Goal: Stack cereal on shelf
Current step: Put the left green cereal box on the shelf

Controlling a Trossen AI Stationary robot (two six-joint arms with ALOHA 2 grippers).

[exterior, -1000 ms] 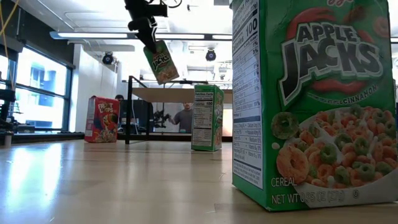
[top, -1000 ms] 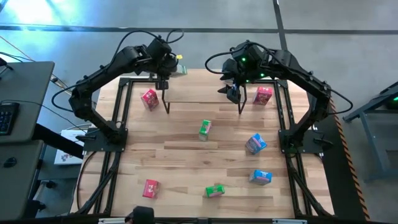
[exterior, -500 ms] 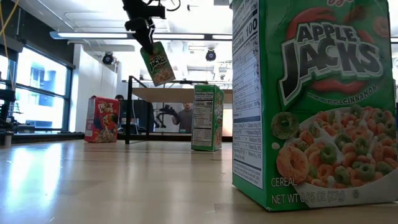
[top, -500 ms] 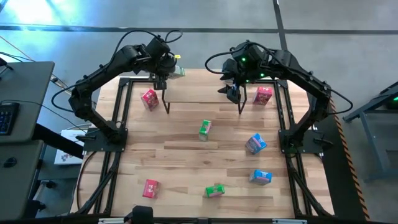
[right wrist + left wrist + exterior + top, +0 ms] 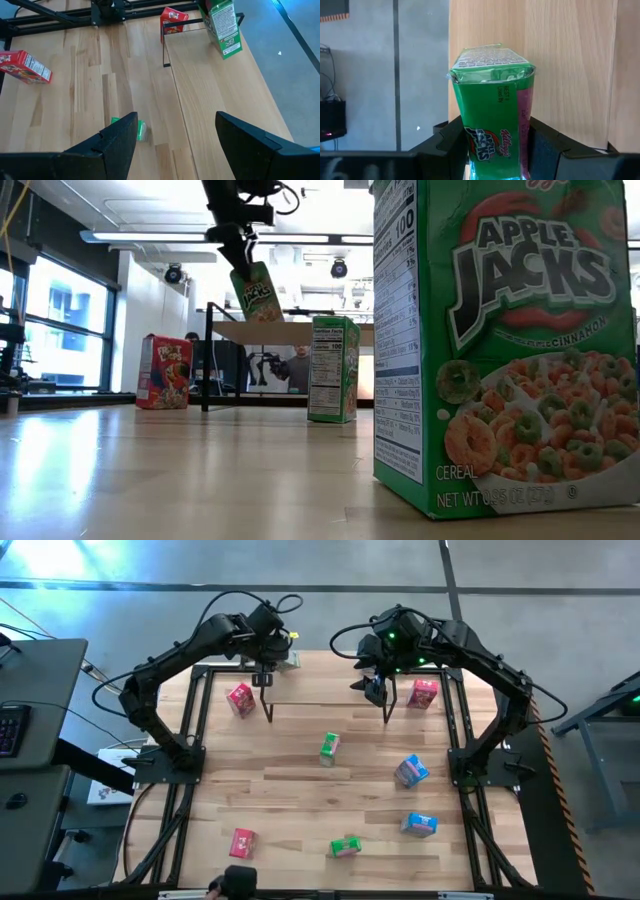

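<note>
I'm running this in a robotics lab: bare concrete floor (image 5: 100, 570), big windows (image 5: 60, 320), ceiling strip lights (image 5: 150, 237), people at desks behind my table (image 5: 300, 790).

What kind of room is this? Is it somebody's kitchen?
Probably a robot lab or workshop, not a kitchen. Two dark arms are mounted on a black-framed wooden table, ceiling strip lights hang overhead, and a person sits at a desk behind.

pale, smooth wooden planks are making up the surface (image 5: 300, 790), its satin finish catching soft window light in the low view. printed cardboard is covering the green cereal box (image 5: 492, 117), its top flap shining glossy under the lamps. the shelf (image 5: 210, 95) is showing a light wood board on thin black metal legs. matt dark plastic is forming the left claw (image 5: 495, 150).
</note>
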